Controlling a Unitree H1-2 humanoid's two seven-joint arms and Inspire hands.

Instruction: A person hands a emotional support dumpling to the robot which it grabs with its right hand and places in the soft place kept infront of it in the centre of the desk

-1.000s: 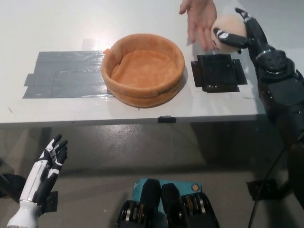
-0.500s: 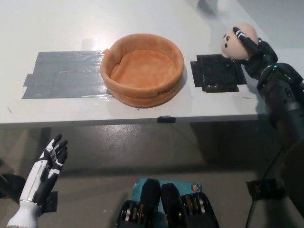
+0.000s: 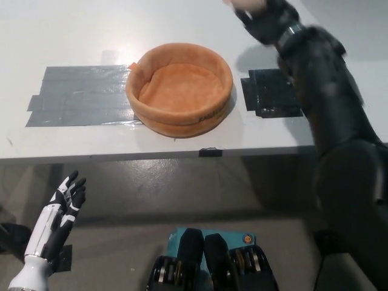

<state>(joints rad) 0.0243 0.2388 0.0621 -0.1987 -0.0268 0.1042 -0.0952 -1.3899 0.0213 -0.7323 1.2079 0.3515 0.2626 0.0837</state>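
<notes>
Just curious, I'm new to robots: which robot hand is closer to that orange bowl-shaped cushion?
The right robot hand, raised above the desk just beyond the cushion's far right rim. The left robot hand rests below the desk edge.

My right arm (image 3: 327, 103) stretches over the black patch (image 3: 270, 94) at the desk's right, blocking that side. The orange bowl (image 3: 180, 88) sits open from above, its raised rim the only wall. Flat grey tape (image 3: 79, 96) on my left hinders nothing.
</notes>
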